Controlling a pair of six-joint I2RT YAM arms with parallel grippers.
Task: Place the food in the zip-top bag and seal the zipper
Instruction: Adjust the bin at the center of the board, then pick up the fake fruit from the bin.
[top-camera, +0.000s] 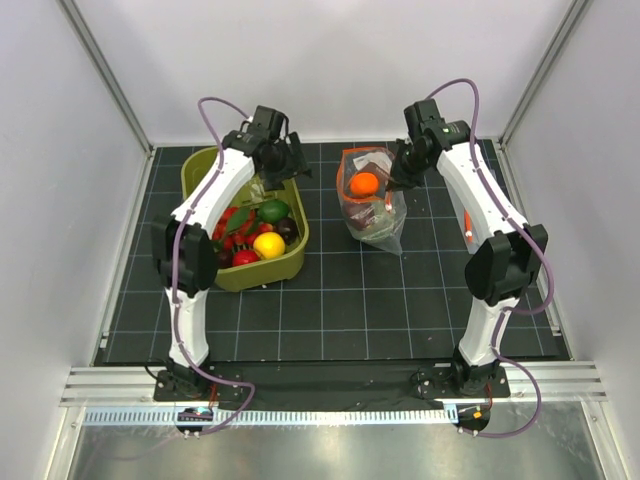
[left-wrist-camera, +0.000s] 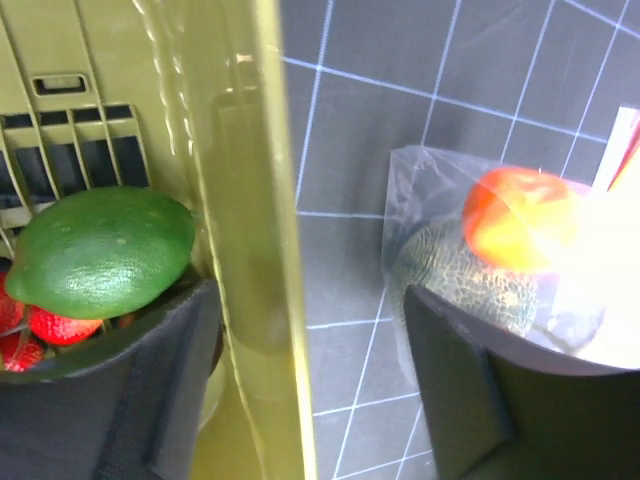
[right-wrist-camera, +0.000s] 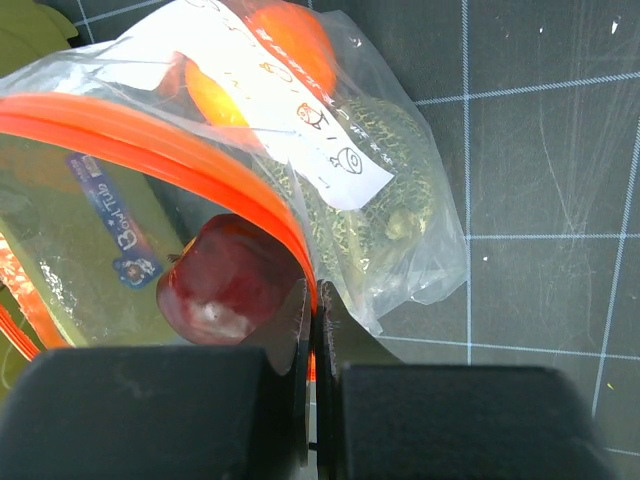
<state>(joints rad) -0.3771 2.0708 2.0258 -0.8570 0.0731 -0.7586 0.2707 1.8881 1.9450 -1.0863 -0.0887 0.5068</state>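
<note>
The right gripper (right-wrist-camera: 312, 300) was clamped on the zipper (right-wrist-camera: 120, 130) of the bag (top-camera: 372, 205), set on the worktop (top-camera: 400, 300) beside the basket (top-camera: 205, 165); the step called for holding that mouth wide while the left gripper (left-wrist-camera: 305, 335), jaws apart astride the basket wall, fetched more food (top-camera: 268, 244).

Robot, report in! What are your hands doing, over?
Right gripper shut on the zipper. Left gripper open, astride the basket wall. Some food in the zip-top bag, mouth unsealed.

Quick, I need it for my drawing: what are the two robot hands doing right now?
Left gripper: open, at the basket wall, holding nothing.
Right gripper: closed, pinching the zipper.
</note>
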